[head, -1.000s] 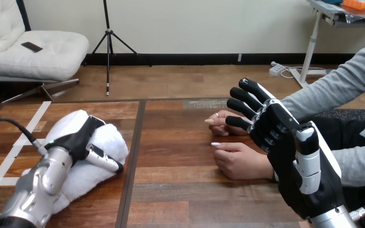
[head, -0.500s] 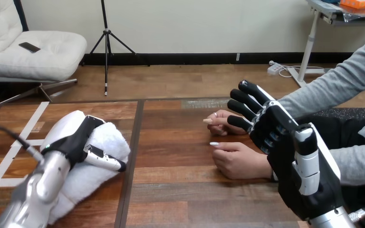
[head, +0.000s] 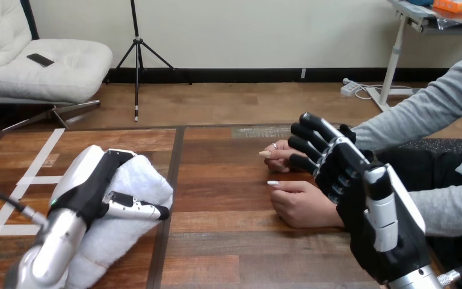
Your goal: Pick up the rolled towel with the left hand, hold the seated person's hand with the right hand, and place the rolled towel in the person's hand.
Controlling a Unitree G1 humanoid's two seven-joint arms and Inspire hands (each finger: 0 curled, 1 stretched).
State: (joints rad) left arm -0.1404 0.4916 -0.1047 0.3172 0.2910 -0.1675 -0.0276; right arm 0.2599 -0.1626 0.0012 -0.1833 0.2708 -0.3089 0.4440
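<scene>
Head view, left hand (head: 93,180): curled over the rolled towel (head: 138,177), thumb across its front, a grip for lifting
Rolled towel: at the left of the counter (head: 228,241), perhaps just off it
Right hand (head: 355,186): fingers straight, holding nothing, beside the person's nearer hand (head: 304,205), placed to take it

On a wooden table (head: 228,241), at the left, the robot's left hand (head: 90,186) lies over a white rolled towel (head: 135,180), its thumb wrapped across the towel's near side. At the right, the right hand (head: 367,241) is raised with fingers straight and spread, close by a person's near hand (head: 301,205) and far hand (head: 280,153), both resting on the table. Whether it touches them is unclear.
</scene>
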